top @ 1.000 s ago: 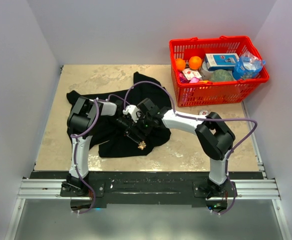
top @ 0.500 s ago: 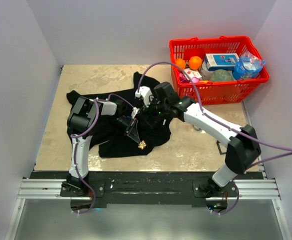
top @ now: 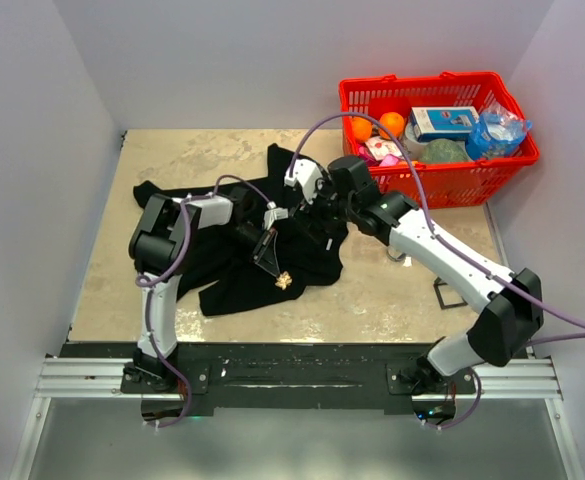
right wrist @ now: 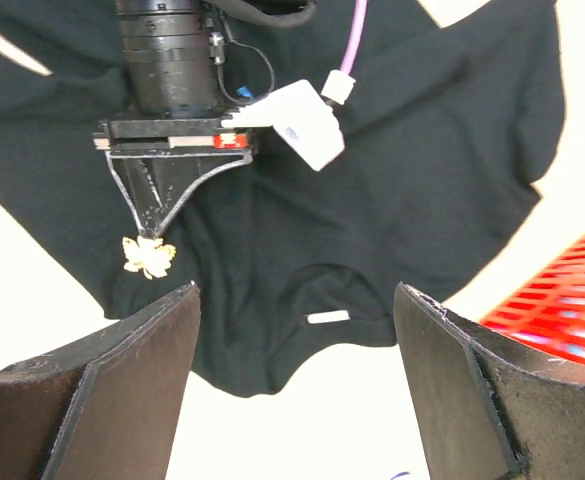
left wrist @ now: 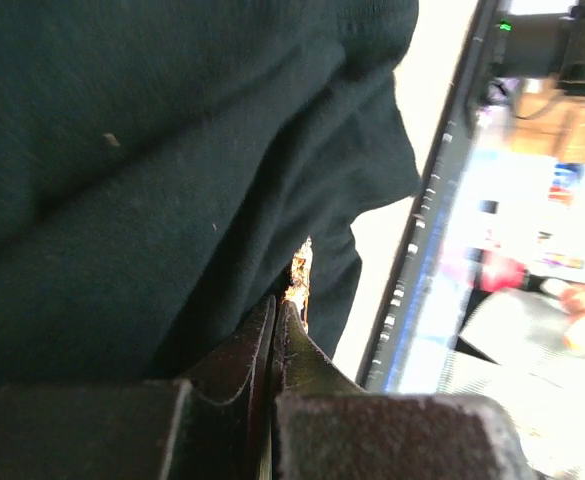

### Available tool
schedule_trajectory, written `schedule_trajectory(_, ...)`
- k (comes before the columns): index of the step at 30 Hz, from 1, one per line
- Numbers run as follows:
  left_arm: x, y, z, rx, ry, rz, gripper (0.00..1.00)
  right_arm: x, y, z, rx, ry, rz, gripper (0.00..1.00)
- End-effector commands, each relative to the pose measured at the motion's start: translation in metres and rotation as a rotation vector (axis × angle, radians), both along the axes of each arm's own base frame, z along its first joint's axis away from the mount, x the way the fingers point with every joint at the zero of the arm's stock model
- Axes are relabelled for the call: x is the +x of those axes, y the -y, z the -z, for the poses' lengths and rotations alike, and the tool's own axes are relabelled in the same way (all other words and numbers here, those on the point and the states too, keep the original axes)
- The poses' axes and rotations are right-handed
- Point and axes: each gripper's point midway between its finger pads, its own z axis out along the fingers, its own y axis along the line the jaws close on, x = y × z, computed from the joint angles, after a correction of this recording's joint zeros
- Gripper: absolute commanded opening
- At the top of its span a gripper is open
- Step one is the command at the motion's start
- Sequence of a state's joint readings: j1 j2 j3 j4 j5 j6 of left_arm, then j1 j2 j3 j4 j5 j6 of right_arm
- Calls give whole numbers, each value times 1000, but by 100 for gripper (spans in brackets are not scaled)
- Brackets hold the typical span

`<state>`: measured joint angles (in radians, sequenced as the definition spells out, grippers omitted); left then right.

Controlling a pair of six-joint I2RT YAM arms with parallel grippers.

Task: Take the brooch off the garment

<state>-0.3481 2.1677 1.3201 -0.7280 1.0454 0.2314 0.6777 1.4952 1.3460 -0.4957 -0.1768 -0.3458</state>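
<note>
If the left gripper (right wrist: 152, 232) is drawn away, the soft black garment (top: 227, 290) may be dragged up with the gold brooch (right wrist: 149, 257), which appears pinned near the shirt's near edge while no cloth is held down. Its jaws are pressed together, tips touching the brooch's edge; whether metal or only cloth is pinched cannot be told. The right gripper (right wrist: 294, 292) is spread wide above the neckline, holding nothing
</note>
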Motion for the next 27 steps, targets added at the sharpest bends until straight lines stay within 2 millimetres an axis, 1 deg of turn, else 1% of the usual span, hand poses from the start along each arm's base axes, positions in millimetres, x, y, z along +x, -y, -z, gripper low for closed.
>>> schedule_trajectory(1,39,0,-26,27,277,47,0,16,12,-67,54,221,32,81)
schedule_trajectory(3,40,3,-42,9,280,41,0,13,14,-66,61,231,30,82)
schedule_trajectory(4,41,5,-51,-1,291,37,0,10,17,-60,53,225,28,82)
schedule_trajectory(5,41,7,-58,-3,290,31,0,8,19,-65,65,243,28,82)
schedule_trajectory(6,41,7,-67,-8,306,25,0,7,21,-64,61,249,27,81)
schedule_trajectory(7,41,8,-71,-8,310,19,0,5,24,-57,45,249,28,81)
schedule_trajectory(8,40,9,-76,-9,292,4,0,5,27,-62,47,276,36,81)
schedule_trajectory(9,40,10,-86,-20,301,-4,0,5,29,-59,33,283,26,80)
schedule_trajectory(10,39,11,-91,-28,295,-12,0,3,32,-51,0,296,2,79)
schedule_trajectory(12,38,13,-106,-50,306,-34,0,4,34,-52,-5,339,-7,79)
schedule_trajectory(13,38,13,-109,-54,317,-35,0,3,35,-41,-30,344,-24,79)
schedule_trajectory(14,38,11,-109,-38,326,-39,0,5,33,-41,-27,362,-32,79)
schedule_trajectory(15,40,10,-111,-25,341,-44,0,6,31,-35,-35,353,-39,79)
schedule_trajectory(17,45,5,-111,11,372,-49,0,6,28,-33,-30,345,-46,78)
schedule_trajectory(19,48,4,-112,28,364,-50,0,3,18,-33,-19,356,-80,77)
schedule_trajectory(20,49,4,-122,18,343,-48,0,0,13,-34,-23,370,-101,76)
schedule_trajectory(21,50,4,-121,12,311,-46,0,-3,9,-33,-34,384,-119,75)
schedule_trajectory(22,52,5,-127,-6,297,-52,0,-9,0,-31,-58,414,-169,75)
schedule_trajectory(23,54,6,-133,-35,270,-75,0,-12,-4,-30,-70,432,-193,75)
schedule_trajectory(24,53,6,-138,-53,270,-79,0,-14,-8,-29,-86,449,-219,74)
schedule_trajectory(25,51,5,-140,-67,266,-78,0,-18,-13,-22,-130,479,-267,73)
schedule_trajectory(27,47,4,-148,-99,273,-68,0,-19,-18,-20,-161,531,-314,73)
